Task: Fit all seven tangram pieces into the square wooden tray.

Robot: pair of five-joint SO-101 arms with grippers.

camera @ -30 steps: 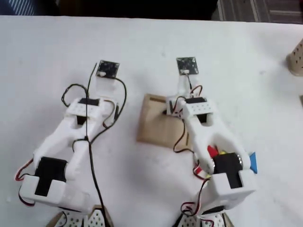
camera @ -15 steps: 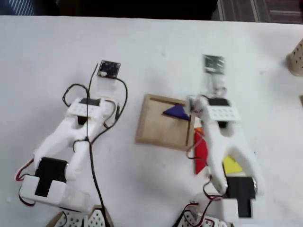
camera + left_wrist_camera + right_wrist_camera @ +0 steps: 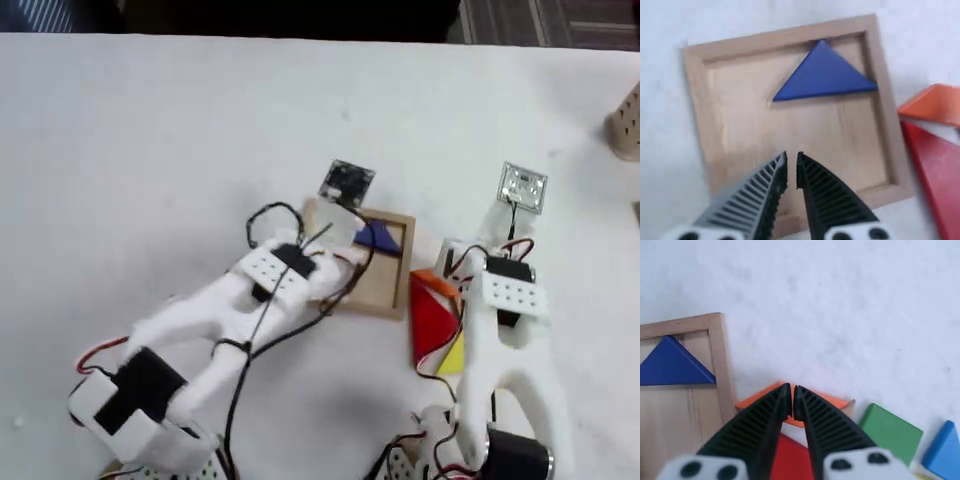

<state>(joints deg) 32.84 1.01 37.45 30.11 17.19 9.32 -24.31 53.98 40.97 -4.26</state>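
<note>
One blue triangle [image 3: 826,77] lies in the pale wooden tray [image 3: 694,110]. The left gripper [image 3: 791,159] and right gripper [image 3: 792,390] hang clenched, empty. The red piece [image 3: 935,170] is cut off by the frame edge.

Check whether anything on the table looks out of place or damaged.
Nothing looks damaged. The wooden tray sits slightly askew to the far edge of the table, with the blue triangle lying flat inside. The orange piece and red piece lie loose beside it.

White table [image 3: 150,120], perforated tan object [image 3: 627,125]
</note>
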